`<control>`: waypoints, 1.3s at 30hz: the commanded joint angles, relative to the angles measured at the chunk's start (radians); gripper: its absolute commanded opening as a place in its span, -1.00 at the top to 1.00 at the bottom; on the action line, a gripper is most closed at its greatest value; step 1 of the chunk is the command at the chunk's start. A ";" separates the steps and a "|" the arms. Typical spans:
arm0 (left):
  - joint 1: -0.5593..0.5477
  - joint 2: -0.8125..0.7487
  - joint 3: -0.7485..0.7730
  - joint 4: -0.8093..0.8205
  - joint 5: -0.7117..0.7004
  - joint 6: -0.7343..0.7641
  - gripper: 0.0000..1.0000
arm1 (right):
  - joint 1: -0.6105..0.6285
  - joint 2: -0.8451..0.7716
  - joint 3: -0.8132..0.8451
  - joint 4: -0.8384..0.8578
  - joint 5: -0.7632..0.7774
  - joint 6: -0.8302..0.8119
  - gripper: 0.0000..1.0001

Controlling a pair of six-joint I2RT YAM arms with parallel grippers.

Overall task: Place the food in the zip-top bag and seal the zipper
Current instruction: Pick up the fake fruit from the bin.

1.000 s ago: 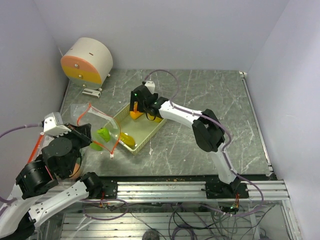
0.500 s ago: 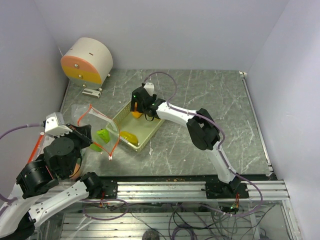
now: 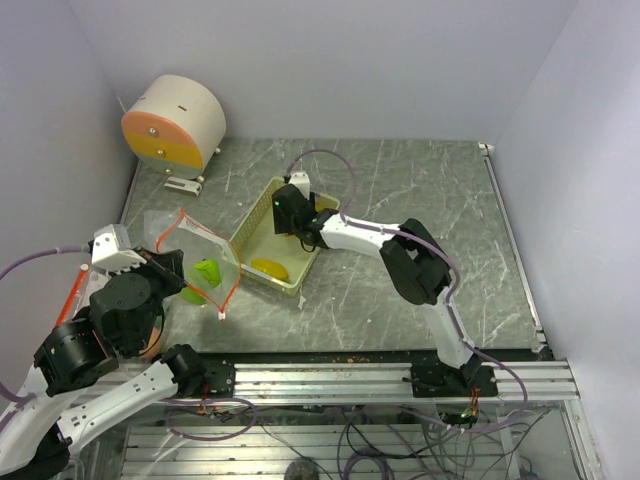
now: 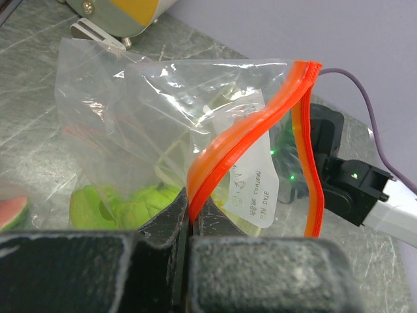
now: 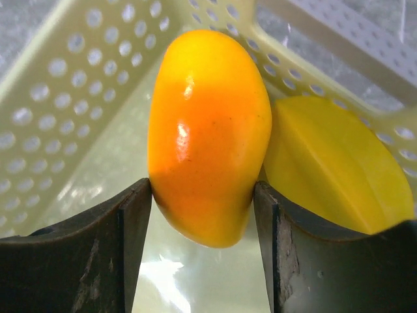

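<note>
My left gripper [image 4: 192, 208] is shut on the orange zipper rim [image 4: 241, 137] of the clear zip-top bag [image 4: 163, 111], holding its mouth open at the table's left [image 3: 190, 250]. A green piece of food [image 4: 124, 205] lies inside the bag. My right gripper [image 5: 202, 208] is down in the pale yellow-green tray [image 5: 65, 98], with both fingers pressed against the sides of an orange mango [image 5: 208, 130]. A yellow piece [image 5: 332, 163] lies right beside the mango. From above, the right gripper [image 3: 288, 215] hides the mango, and another yellow piece [image 3: 270, 268] lies at the tray's near end.
A round cream-and-orange device [image 3: 175, 122] stands at the back left. The tray [image 3: 250, 225] sits just right of the bag. A red-and-green piece [image 4: 13, 212] lies on the table at the left edge of the left wrist view. Walls close in on three sides.
The right gripper's fingers have come together onto the mango. The tray has turned and slid away from the bag. The left gripper holds the bag rim as before.
</note>
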 commanded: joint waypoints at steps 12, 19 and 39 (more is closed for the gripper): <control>0.005 -0.006 -0.002 0.020 0.000 -0.010 0.86 | 0.030 -0.253 -0.219 -0.001 -0.151 -0.164 -0.92; 0.005 -0.007 0.003 0.010 0.013 -0.022 0.86 | 0.028 -0.090 -0.020 -0.164 -0.044 -0.129 -0.96; 0.005 -0.009 0.002 -0.011 0.007 -0.032 0.86 | 0.014 0.007 -0.038 -0.087 0.024 -0.117 -0.64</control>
